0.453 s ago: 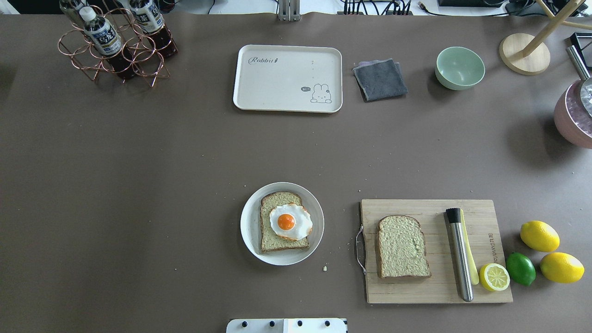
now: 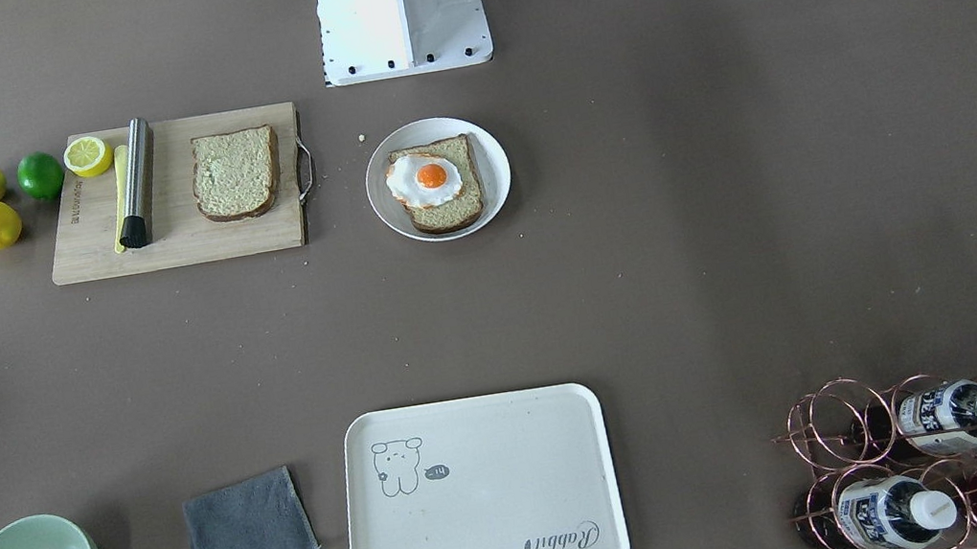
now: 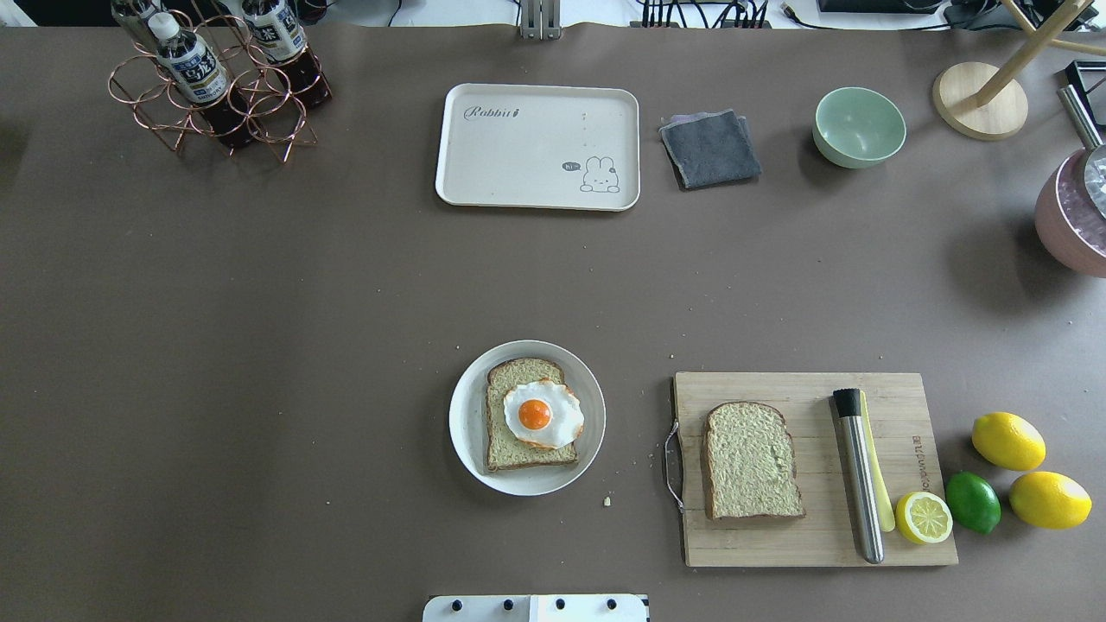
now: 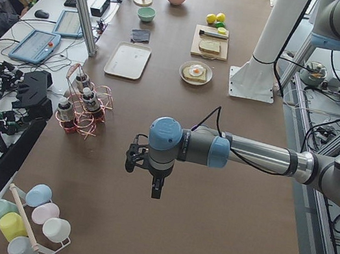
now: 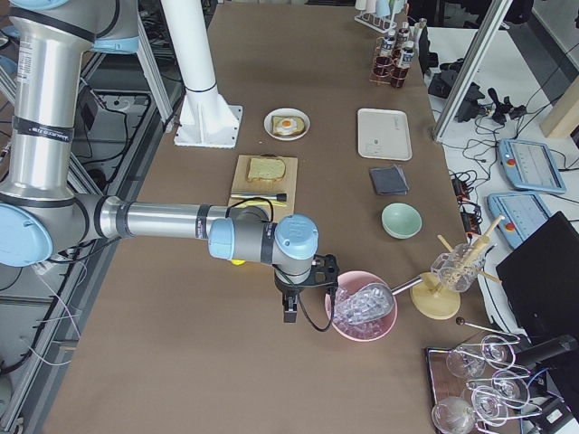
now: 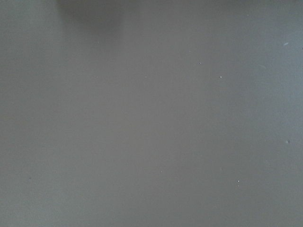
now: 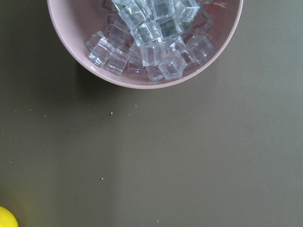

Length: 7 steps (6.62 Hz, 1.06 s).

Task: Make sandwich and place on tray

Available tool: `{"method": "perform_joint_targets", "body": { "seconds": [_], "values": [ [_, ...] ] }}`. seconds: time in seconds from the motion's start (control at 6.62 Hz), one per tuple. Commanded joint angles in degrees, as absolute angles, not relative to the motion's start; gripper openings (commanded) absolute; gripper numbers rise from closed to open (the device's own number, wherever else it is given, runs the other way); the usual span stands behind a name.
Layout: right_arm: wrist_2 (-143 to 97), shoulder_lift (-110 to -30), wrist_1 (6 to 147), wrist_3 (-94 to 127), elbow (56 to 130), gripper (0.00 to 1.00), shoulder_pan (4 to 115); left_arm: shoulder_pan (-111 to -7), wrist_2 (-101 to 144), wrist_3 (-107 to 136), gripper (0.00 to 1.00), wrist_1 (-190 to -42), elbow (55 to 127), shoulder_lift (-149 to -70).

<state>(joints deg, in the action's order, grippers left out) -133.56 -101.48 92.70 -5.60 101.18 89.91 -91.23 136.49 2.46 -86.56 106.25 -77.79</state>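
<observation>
Both arms are hanging way off from the food. The left gripper [image 4: 156, 192] is hovering over the table [image 3: 259, 345], and the right gripper [image 5: 289, 312] is hovering just beside the pink ice bowl [image 5: 362, 315] (honestly can't tell how far either one's spread from these side angles). The tray [image 3: 537, 147] is sitting at the far side, beside a grey cloth [image 3: 710, 149]. The cutting board [image 3: 899, 415] is carrying the second slice [image 3: 752, 460]. The sandwich [image 3: 510, 449] is sitting half-built on its plate [image 3: 462, 423], egg [image 3: 543, 415] facing up, well apart from the tray.
</observation>
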Motion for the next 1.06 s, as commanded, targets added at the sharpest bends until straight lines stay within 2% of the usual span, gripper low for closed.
{"method": "perform_joint_targets", "body": {
  "seconds": [0.0, 0.3, 0.91],
  "values": [
    [-133.7, -101.5, 92.6, -5.8, 101.3, 1.0, 89.9, -91.2, 136.5, 2.5, 0.98, -86.6, 106.7, -77.7],
    [-134.7, -101.7, 90.3, -5.8, 102.2, 1.0, 88.1, -91.2, 136.5, 2.5, 0.98, -86.5, 107.9, -77.5],
    [-139.2, -105.3, 71.1, 8.9, 102.7, 1.0, 79.2, -91.2, 136.5, 2.5, 0.98, -86.5, 110.0, -76.1]
  ]
}}
